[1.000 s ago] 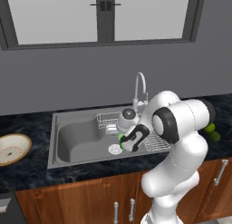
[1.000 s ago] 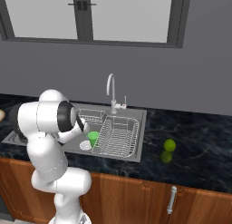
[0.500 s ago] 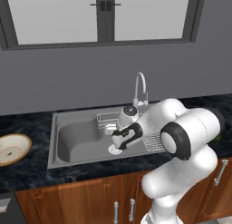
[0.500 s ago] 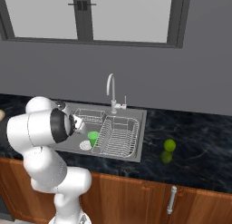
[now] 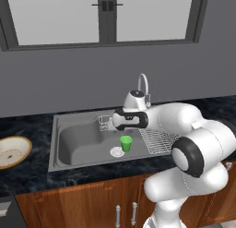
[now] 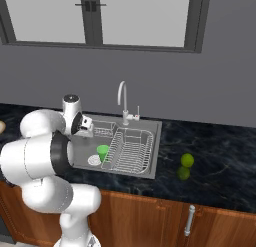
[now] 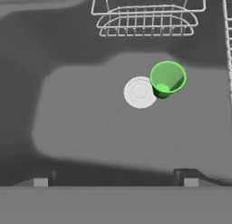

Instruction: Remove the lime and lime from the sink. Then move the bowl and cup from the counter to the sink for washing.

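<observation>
The small green cup [image 5: 126, 143] [image 6: 103, 152] [image 7: 167, 78] stands upright on the floor of the sink [image 5: 78, 141], just beside the round white drain [image 7: 140, 92]. My gripper [image 5: 108, 124] [image 6: 86, 129] [image 7: 114, 178] hangs open and empty above the basin, up and back from the cup, touching nothing. The bowl [image 5: 11, 151], tan-rimmed with a white inside, rests on the black counter [image 5: 32, 174] left of the sink. Two limes [image 6: 187, 160] [image 6: 183, 173] lie close together on the counter to the sink's right.
A wire dish rack [image 6: 131, 150] fills the right part of the basin and a small wire basket [image 7: 147, 19] hangs at its back wall. The curved faucet [image 6: 121, 98] rises behind the sink. Wooden cabinets run below the counter.
The hand has risen and drawn back from the cup, which now stands alone by the drain. The arm's elbow has swung outward and lower.
</observation>
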